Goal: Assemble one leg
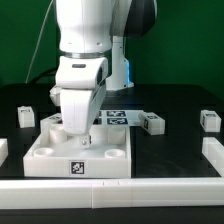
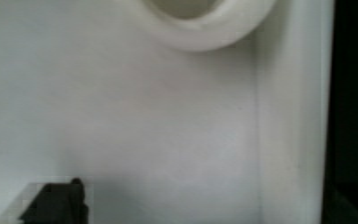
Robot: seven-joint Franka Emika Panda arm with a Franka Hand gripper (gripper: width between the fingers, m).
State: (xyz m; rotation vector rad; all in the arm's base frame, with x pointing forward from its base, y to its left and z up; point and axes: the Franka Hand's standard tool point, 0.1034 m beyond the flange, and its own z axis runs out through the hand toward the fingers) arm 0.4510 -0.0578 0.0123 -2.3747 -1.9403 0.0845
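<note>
The white square top (image 1: pixel 50 158) lies at the table's middle, with raised round sockets at its corners and a tag on its front wall. My gripper (image 1: pixel 82 135) reaches down into the top's inner floor. It looks open, with the top's side wall between its jaws. The wrist view shows the top's flat white surface (image 2: pixel 140 120), one round socket (image 2: pixel 208 25) and two dark fingertips (image 2: pixel 55 205). One finger shows only faintly there. Small white legs with tags lie loose on the table: two (image 1: pixel 25 116) at the exterior view's left and two (image 1: pixel 150 122) (image 1: pixel 208 119) at its right.
The marker board (image 1: pixel 122 117) lies behind the top, next to the arm's base. White blocky parts sit at the exterior view's left edge (image 1: pixel 3 150) and right edge (image 1: pixel 213 155). A white rail (image 1: pixel 110 192) runs along the front. The table is black.
</note>
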